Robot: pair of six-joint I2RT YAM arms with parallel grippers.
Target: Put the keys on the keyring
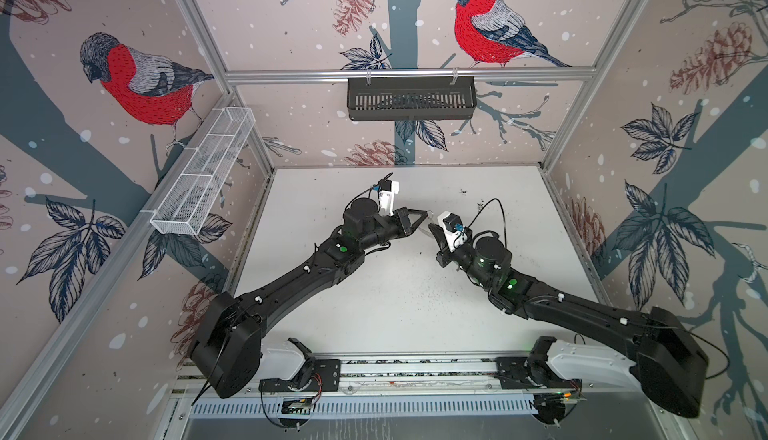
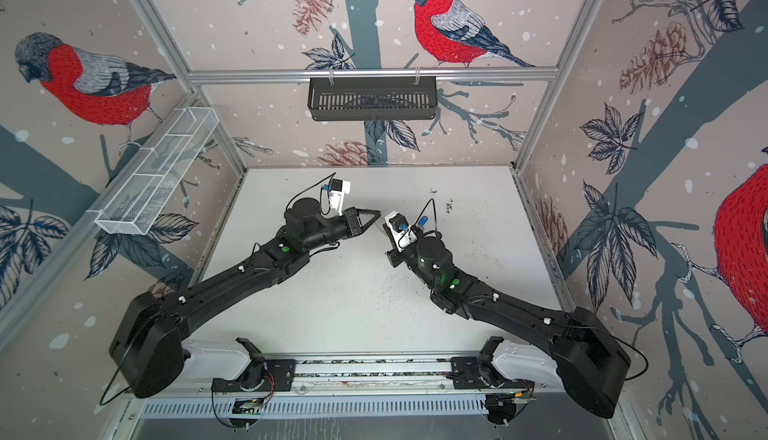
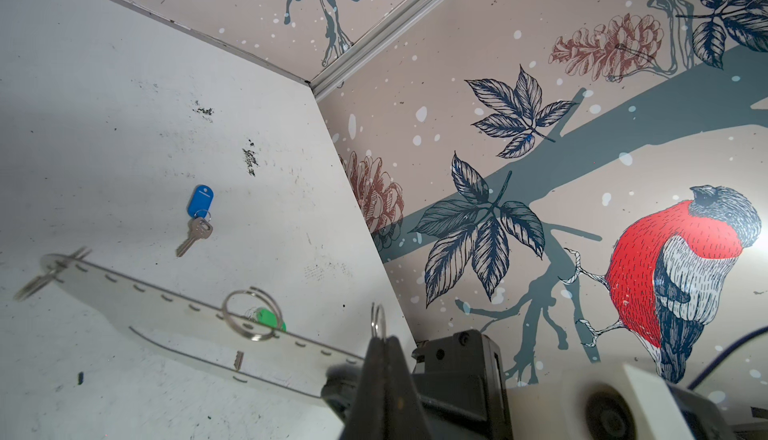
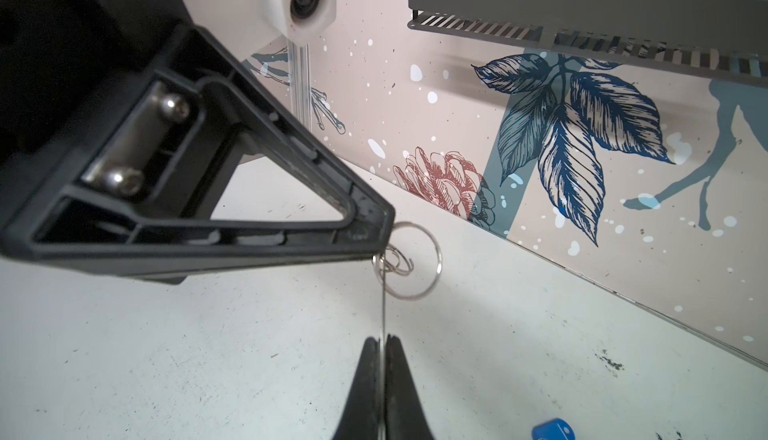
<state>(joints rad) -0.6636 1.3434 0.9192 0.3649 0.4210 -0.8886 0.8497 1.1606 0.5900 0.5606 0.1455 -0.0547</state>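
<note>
- While your left hand (image 3: 380,340) is pinched shut on a metal ring (image 3: 378,319) at the slotted edge of the keyring (image 3: 174,321), your right hand (image 4: 381,344) is clamped on that flat plate, which its wrist view shows edge-on.
- The keyring sits between your two hands, over the desk (image 3: 104,105).
- The blue-tagged key (image 3: 198,218) lies flat on the desk, apart from the keyring.
- The green tag (image 3: 268,318) shows at a large ring (image 3: 254,336) on the slotted edge; you cannot tell whether it hangs there.
- A black slatted basket (image 1: 411,97) hangs on the back rail and a white mesh basket (image 1: 203,176), split into compartments, on the left wall; their contents cannot be made out.
</note>
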